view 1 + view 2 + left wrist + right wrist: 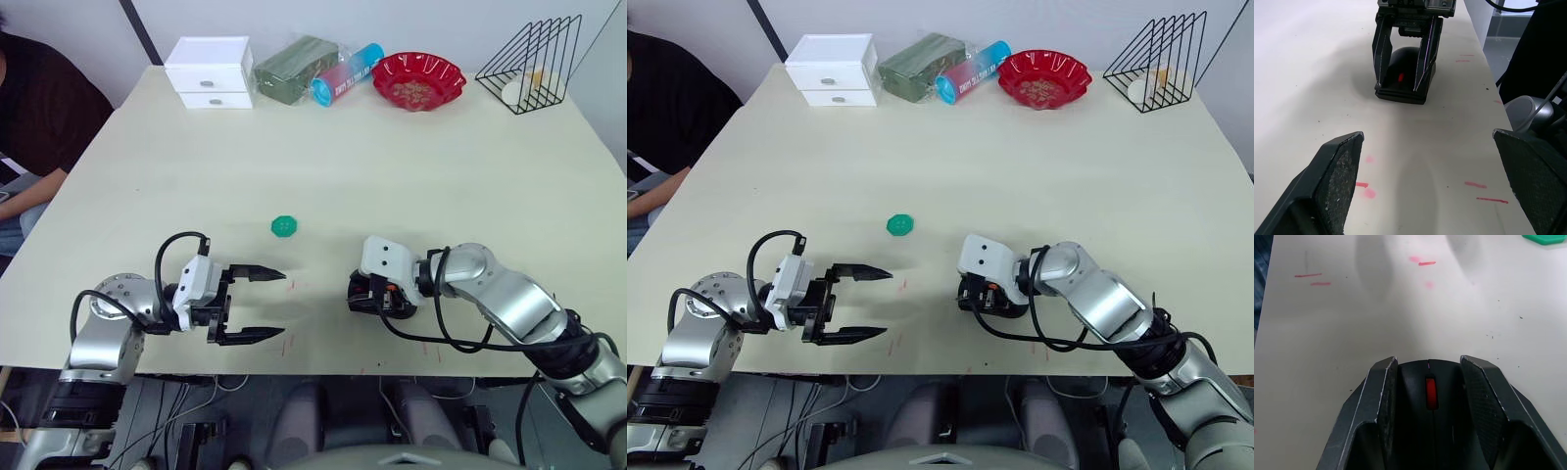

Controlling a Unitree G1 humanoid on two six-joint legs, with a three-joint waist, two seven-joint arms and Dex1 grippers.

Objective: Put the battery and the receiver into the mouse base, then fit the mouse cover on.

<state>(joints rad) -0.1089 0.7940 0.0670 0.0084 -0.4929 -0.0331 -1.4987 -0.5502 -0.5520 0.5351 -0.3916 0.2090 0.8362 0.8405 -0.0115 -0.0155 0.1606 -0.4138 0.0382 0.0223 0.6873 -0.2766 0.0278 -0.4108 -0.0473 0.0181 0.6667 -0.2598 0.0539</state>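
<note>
The mouse base (380, 294), a black oval body with a red wheel (1431, 391), lies near the table's front edge, right of centre. My right gripper (357, 292) is shut on it, one finger (1383, 387) pressed along each side. Its top looks smooth and rounded (1403, 61); I cannot tell whether that is the mouse cover. The battery and the receiver are out of view. My left gripper (282, 305) stands open and holds nothing, a short way left of the mouse, with its fingers pointing toward it.
A green toothed disc (285, 226) lies behind the gap between the grippers. Along the back edge stand a white drawer box (209, 73), a green packet (294, 67), a blue-pink tube (346, 73), a red bowl (418, 78) and a wire rack (534, 64). A person (39, 108) sits at the left.
</note>
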